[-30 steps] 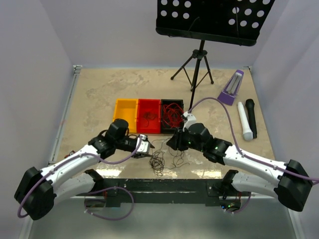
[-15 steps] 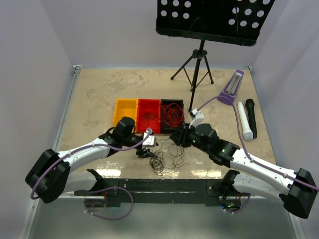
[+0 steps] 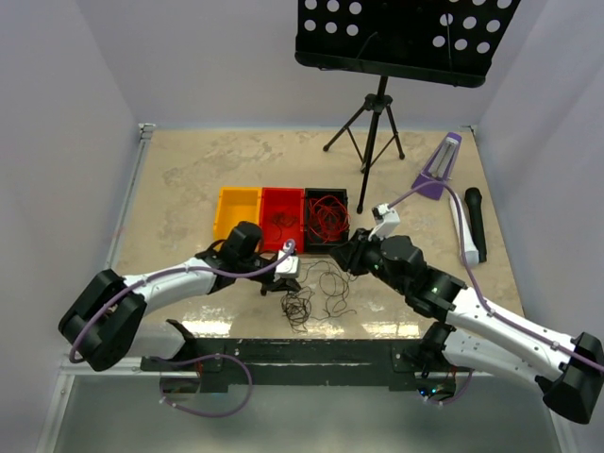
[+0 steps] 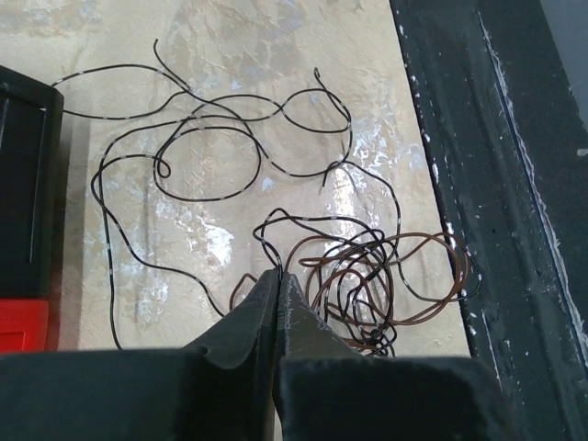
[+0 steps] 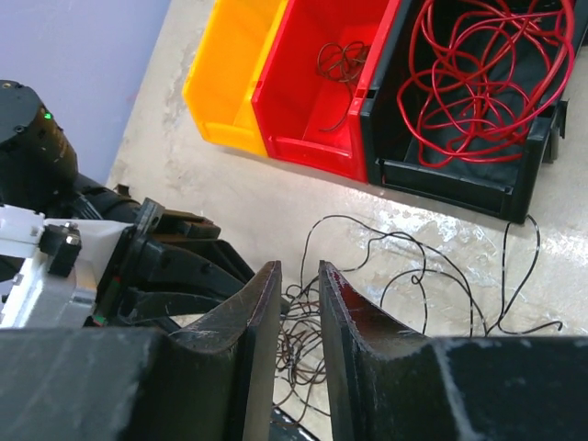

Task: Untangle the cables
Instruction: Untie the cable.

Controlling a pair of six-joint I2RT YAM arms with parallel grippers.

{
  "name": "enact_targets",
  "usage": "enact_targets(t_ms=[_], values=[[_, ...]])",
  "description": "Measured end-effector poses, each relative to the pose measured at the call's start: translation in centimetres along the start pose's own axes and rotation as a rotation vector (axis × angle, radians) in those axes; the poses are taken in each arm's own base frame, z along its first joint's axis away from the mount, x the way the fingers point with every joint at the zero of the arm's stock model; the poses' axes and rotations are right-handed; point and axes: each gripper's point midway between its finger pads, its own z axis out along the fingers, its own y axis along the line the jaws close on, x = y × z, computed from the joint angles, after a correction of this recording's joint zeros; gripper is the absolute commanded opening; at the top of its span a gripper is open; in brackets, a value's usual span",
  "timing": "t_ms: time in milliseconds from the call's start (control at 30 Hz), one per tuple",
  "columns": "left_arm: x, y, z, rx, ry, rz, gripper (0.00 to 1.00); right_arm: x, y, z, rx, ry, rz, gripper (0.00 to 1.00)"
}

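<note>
From above, two pincers flank one loose heap of dark cables (image 3: 311, 293): the left pincer (image 3: 279, 286) at its left edge, the right pincer (image 3: 338, 259) just behind it. Three bins (image 3: 281, 248) lie beyond both.

At the left wrist, the fingers are pressed shut. A black strand (image 4: 266, 241) runs into their tips, though whether it is nipped cannot be told. Pulling now could tighten the brown knot (image 4: 367, 285) right of the tips.

At the right wrist, the jaws stand narrowly apart and empty. Red cables (image 5: 478, 73) lie ahead to the right.
</note>
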Motion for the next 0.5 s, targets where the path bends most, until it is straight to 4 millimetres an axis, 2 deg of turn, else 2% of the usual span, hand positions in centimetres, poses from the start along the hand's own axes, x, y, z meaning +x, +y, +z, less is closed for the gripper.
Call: enact_targets(t_ms=[133,233,333,500], values=[[-0.9,-0.1,-0.6,-0.009,-0.004,0.022,0.0,0.2,0.2,0.0,-0.012,0.009,-0.008,0.4],[-3.0,-0.1,-1.7,-0.022,-0.02,0.067,0.0,0.0,1.2,-0.2,-0.068,0.012,-0.025,0.49],[-6.5,-0.1,-3.3,-0.054,-0.059,0.14,0.0,-0.4,2.3,-0.5,-0.122,0.001,-0.046,0.57],[-12.1,-0.6,-6.5,-0.122,-0.142,0.23,0.0,-0.2,3.5,-0.9,-0.199,0.018,-0.114,0.61]])
